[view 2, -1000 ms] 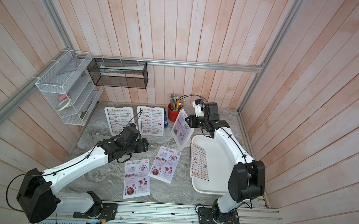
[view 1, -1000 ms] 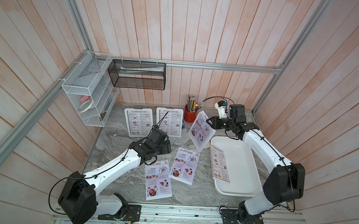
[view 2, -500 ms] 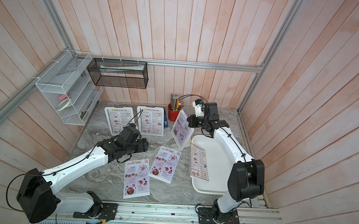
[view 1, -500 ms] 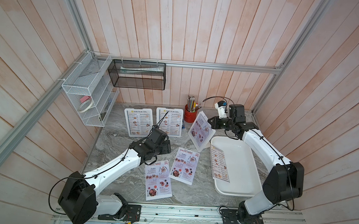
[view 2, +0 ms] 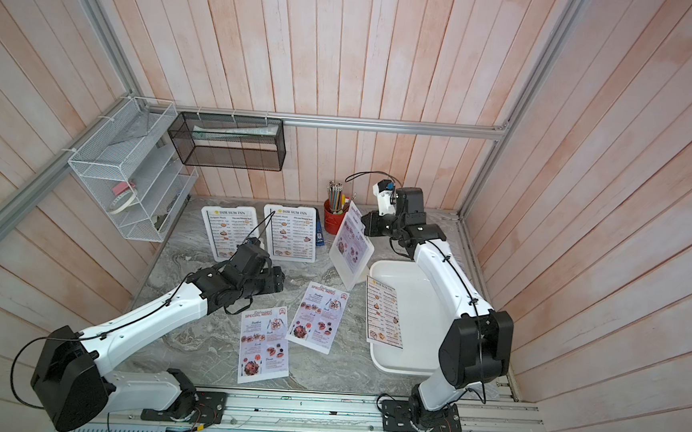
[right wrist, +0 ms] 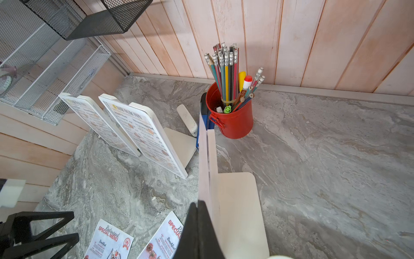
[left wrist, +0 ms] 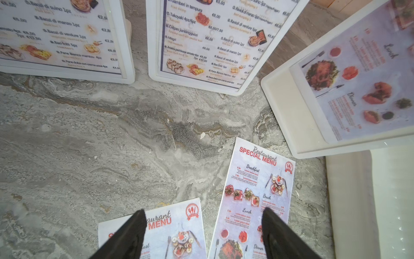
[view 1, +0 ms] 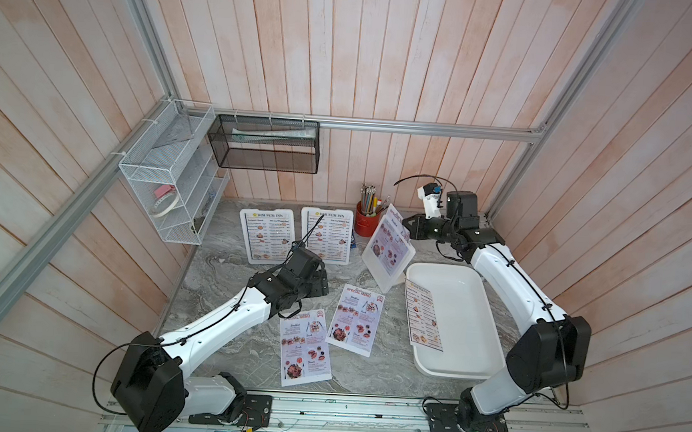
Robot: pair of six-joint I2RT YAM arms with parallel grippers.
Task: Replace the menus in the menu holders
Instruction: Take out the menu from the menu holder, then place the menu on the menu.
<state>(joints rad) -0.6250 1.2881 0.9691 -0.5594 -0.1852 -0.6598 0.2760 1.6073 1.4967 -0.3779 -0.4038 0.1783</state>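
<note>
- Two menu holders [view 1: 267, 236] at the left carry DIM SUM INN sheets [left wrist: 201, 44] and stand side by side near the back wall; they are not yet changed.
- In front of them, the left hand [left wrist: 202, 210] hovers over the tabletop [left wrist: 100, 145] with its jaws wide apart and empty. Two loose SPECIAL MENU sheets [view 1: 306, 347] lie flat below it.
- Further right, the third holder [left wrist: 280, 101] stands turned, just beside the white tray [view 1: 454, 316]. The new menu [left wrist: 358, 78] is only partly inside it: a bare strip shows under its lower edge.
- The right hand [right wrist: 198, 208] has just closed; a second ago its jaws were a little apart. Now it pinches the upper edge of the new menu and draws the sheet up.
- One old menu [view 1: 422, 318] leans over the rim of this tray.
</note>
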